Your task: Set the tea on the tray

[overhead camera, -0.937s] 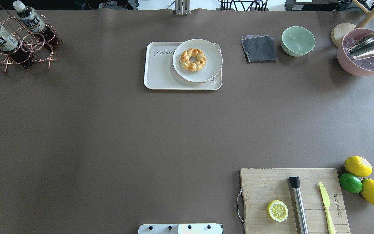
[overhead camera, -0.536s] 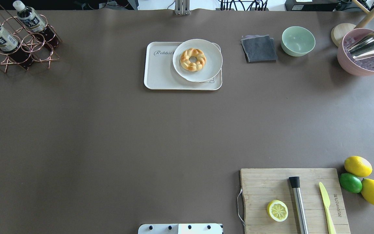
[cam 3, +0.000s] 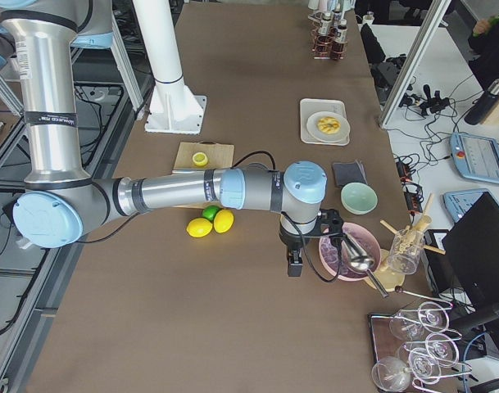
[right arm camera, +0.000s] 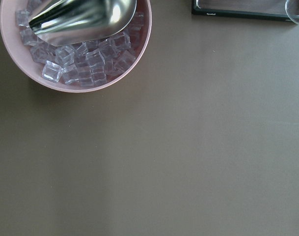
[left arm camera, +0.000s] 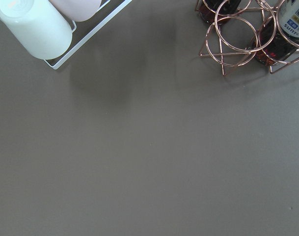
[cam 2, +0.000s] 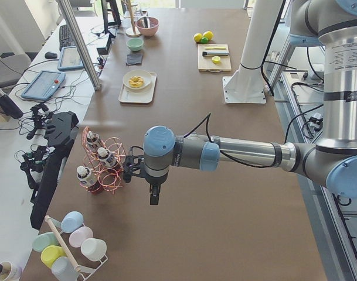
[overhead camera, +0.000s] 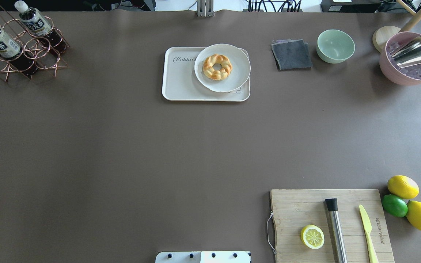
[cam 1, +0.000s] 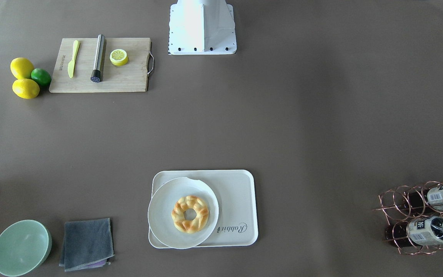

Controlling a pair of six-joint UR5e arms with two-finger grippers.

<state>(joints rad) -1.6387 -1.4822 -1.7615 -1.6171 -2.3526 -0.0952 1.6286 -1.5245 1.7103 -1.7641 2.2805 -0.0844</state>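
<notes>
Three tea bottles [overhead camera: 35, 22] [overhead camera: 0, 42] lie in a copper wire rack [overhead camera: 46, 54] at the table's far left corner; two also show in the front view [cam 1: 442, 196] [cam 1: 425, 231]. The cream tray [overhead camera: 177, 80] with "Rabbit" lettering sits at the far middle. My left gripper [cam 2: 153, 201] hangs over the table just beside the rack, only in the exterior left view. My right gripper [cam 3: 295, 270] hangs beside the pink bowl, only in the exterior right view. I cannot tell whether either is open or shut. The left wrist view shows the rack [left arm camera: 232, 44] at its top right.
A round plate [overhead camera: 232, 78] with a braided bread ring [overhead camera: 217, 67] covers the tray's right half. A grey cloth [overhead camera: 291, 54], green bowl [overhead camera: 335, 45] and pink bowl of ice [overhead camera: 411, 75] stand at the far right. A cutting board [overhead camera: 294, 204] lies near right. Cups [left arm camera: 36, 24] lie left of the rack.
</notes>
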